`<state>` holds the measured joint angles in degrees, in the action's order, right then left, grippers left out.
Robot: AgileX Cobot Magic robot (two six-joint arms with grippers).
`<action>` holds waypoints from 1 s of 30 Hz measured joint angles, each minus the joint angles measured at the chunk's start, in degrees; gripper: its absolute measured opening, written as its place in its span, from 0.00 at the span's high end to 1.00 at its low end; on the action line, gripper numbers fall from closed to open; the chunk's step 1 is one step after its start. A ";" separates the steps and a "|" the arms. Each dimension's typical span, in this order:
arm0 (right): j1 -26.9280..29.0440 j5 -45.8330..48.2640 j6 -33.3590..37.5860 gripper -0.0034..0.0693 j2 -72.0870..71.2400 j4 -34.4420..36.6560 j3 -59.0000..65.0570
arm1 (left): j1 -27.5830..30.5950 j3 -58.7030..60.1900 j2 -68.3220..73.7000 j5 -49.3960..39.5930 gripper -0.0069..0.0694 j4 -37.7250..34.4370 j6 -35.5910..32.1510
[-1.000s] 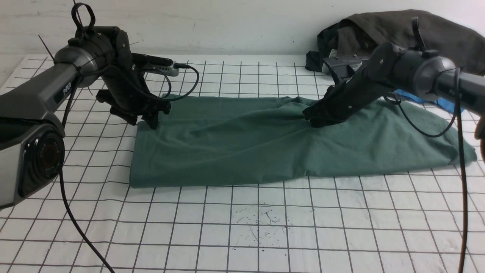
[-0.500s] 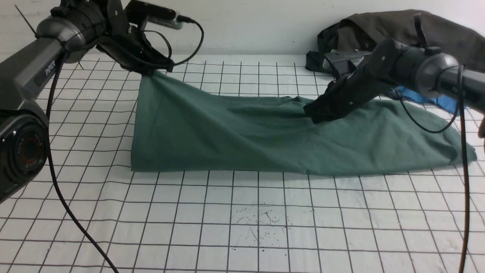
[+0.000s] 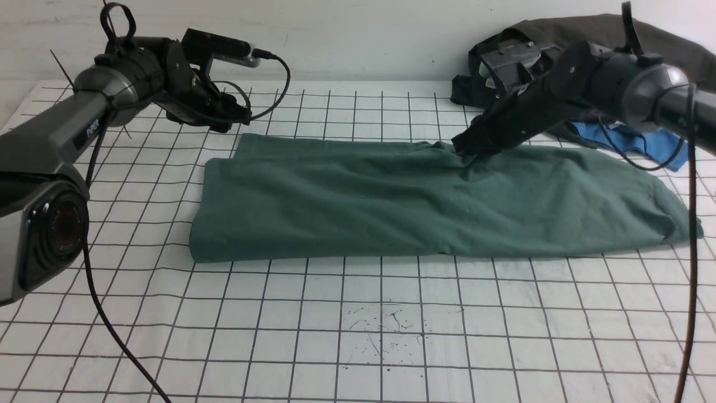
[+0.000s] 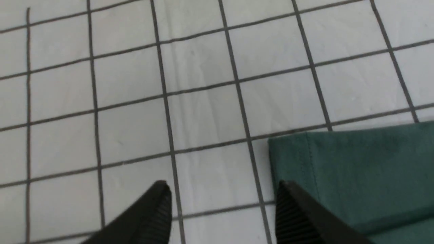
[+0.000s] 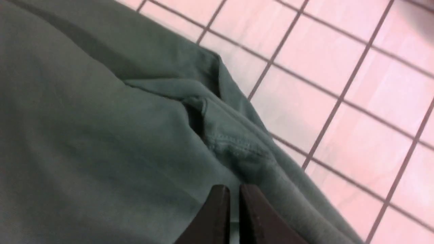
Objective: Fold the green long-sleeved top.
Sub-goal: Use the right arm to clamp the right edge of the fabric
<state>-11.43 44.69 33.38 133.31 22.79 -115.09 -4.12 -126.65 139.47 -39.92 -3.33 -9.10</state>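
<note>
Beside green top (image 3: 391,196), left hand (image 4: 222,186) agape; right hand (image 5: 234,188) (nearly closed) atop.

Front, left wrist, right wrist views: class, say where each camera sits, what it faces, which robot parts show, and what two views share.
Front: between the arms, facing forward over the table at the top; left arm, right arm, left gripper and right gripper show.
Left wrist: on that wrist, looking down at the table and the top's corner; wide-apart fingertips show.
Right wrist: on that wrist, looking down at the top's seamed fold; nearly touching fingertips show.
Shared: front and left wrist both show that corner.
</note>
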 joint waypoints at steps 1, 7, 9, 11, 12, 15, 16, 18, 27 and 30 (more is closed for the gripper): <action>-0.16 0.37 1.00 0.86 -0.11 0.06 -0.90 | 0.00 0.00 -1.05 -2.16 0.37 -0.91 0.00; -2.81 -2.55 10.09 0.59 0.90 4.76 -2.31 | -0.48 -0.17 -4.51 -13.46 0.39 -5.87 -2.46; -3.68 -4.13 12.82 0.51 2.26 5.67 -2.31 | -0.68 -0.17 -4.29 -14.84 0.41 -6.00 -3.58; -4.43 -6.52 14.89 0.43 4.41 6.02 -2.31 | -0.74 -0.17 -3.96 -15.85 0.44 -6.12 -4.56; -4.52 -6.76 15.15 0.43 4.82 6.02 -2.31 | -0.74 -0.17 -3.91 -15.91 0.44 -6.12 -4.71; -4.66 -11.19 15.86 0.48 7.61 6.07 -2.31 | -0.67 -0.17 -3.91 -15.76 0.44 -6.12 -4.96; -4.66 -11.35 15.86 0.49 7.61 6.07 -2.25 | -0.62 -0.17 -3.91 -15.78 0.44 -6.12 -4.96; -4.60 -13.05 16.09 0.66 7.81 6.07 -2.25 | -0.43 -0.17 -3.84 -15.39 0.40 -6.12 -4.96; -4.38 -13.49 16.20 0.96 7.15 6.43 -2.25 | 1.14 -0.17 1.83 -13.53 0.36 -5.93 -4.84; -4.38 -13.05 16.20 0.96 7.15 6.69 -2.25 | 1.14 -0.17 3.58 -12.46 0.47 -6.22 -4.84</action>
<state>-15.80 31.64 49.58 140.46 29.48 -117.34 -2.98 -126.82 143.05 -52.39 -9.55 -13.93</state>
